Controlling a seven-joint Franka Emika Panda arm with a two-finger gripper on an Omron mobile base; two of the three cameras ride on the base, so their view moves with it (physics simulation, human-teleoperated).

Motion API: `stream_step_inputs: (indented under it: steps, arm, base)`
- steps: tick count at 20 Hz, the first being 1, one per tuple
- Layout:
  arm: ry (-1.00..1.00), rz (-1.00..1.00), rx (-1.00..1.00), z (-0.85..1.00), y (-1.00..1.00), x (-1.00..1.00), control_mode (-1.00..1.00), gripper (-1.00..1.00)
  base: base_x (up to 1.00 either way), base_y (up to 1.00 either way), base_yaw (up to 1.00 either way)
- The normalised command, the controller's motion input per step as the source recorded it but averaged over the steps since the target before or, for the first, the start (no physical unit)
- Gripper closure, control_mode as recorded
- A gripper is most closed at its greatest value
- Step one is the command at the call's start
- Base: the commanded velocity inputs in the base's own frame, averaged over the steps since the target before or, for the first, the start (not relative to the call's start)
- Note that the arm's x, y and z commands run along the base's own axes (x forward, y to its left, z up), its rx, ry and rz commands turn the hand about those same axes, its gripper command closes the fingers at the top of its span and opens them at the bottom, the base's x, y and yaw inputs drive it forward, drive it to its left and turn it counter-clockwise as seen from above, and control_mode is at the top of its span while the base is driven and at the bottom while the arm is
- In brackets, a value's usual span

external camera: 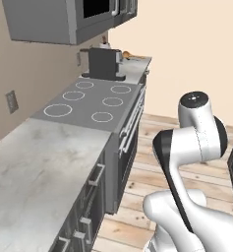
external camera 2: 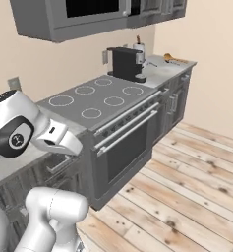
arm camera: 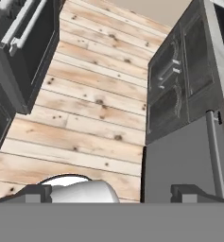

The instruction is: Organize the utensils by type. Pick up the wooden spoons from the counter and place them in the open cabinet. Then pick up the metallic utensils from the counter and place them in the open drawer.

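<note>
The tool (arm camera: 111, 193) stands wide with nothing between its dark tips, and it points down at the plank floor (arm camera: 85, 113) between two runs of dark grey cupboards, so by the look of it no reach has begun and the arm is tucked in close to the base for travel. The wooden spoons (external camera 2: 175, 59) appear to be the small orange-brown shapes at the far end of the counter (external camera: 34, 162), past the coffee machine (external camera 2: 126, 63) and close to the corner wall; they are too small to tell apart or to say how they lie. I cannot make out the silver utensils, the open cabinet or the open drawer. The base would probably have to drive along the floor toward that far end before anything can be picked up. The near stretch of the counter is light marbled stone, and beyond it sits a grey cooktop (external camera: 93, 101) with white ring marks over an oven with bar handles. A microwave (external camera 2: 88, 12) hangs above, the walls are beige, and the floor is pale knotted wood.
</note>
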Motion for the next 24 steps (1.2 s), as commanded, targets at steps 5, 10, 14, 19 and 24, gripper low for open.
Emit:
stream_step_inputs:
  steps: [5,10,14,19,24]
  arm:
    - [0.0,0.0,0.0,0.0,0.0,0.0,1.0,-1.0]
    - [0.0,0.0,0.0,0.0,0.0,0.0,1.0,-1.0]
    - [0.0,0.0,0.0,0.0,0.0,0.0,1.0,-1.0]
    - [0.0,0.0,0.0,0.0,0.0,0.0,1.0,-1.0]
    - [0.0,0.0,0.0,0.0,0.0,0.0,1.0,-1.0]
  base:
    - [0.74,-0.14,-0.26]
    - [0.78,-0.14,-0.21]
    - [0.87,-0.12,-0.14]
    - [0.97,-0.11,-0.02]
    - [1.0,-0.18,0.0]
